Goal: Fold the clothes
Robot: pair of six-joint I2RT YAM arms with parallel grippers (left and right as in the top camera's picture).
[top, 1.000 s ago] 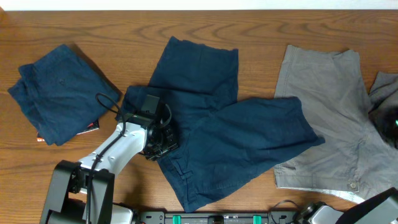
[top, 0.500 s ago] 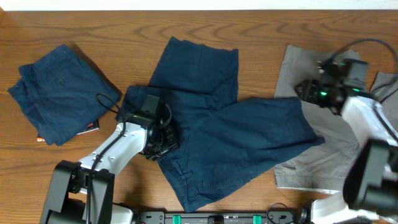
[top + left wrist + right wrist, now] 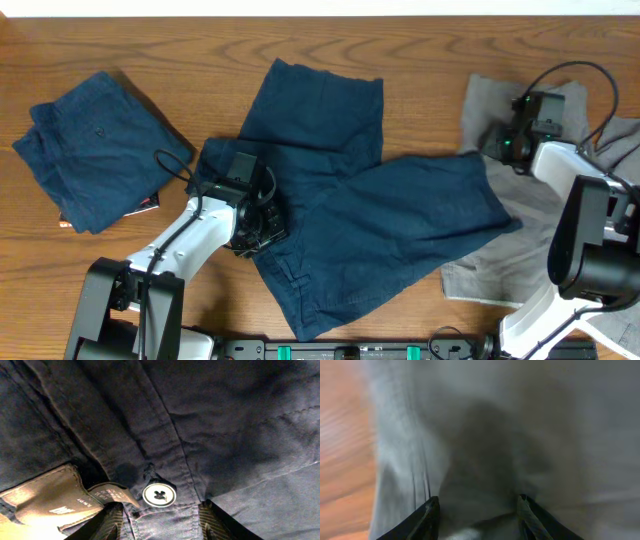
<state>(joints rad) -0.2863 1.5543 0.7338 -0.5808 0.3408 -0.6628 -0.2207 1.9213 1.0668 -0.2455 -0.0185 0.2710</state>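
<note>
Unfolded navy shorts (image 3: 340, 190) lie spread across the table's middle. My left gripper (image 3: 258, 225) rests on their waistband. In the left wrist view its open fingers (image 3: 160, 520) straddle the waistband just below a white button (image 3: 159, 494) and a tan label (image 3: 50, 500). Grey shorts (image 3: 560, 230) lie at the right, partly under the navy leg. My right gripper (image 3: 498, 147) is at their upper left edge. In the blurred right wrist view its fingers (image 3: 477, 515) are spread apart over grey cloth (image 3: 520, 425).
A folded navy garment (image 3: 95, 150) lies at the far left with a small red and black thing (image 3: 145, 205) under its edge. Another grey garment (image 3: 620, 140) shows at the right edge. Bare wood table (image 3: 170, 60) runs along the back.
The right arm came in from the right edge and moved up-left onto the grey shorts' upper left edge, which shifted slightly to the right. The left arm has not moved.
</note>
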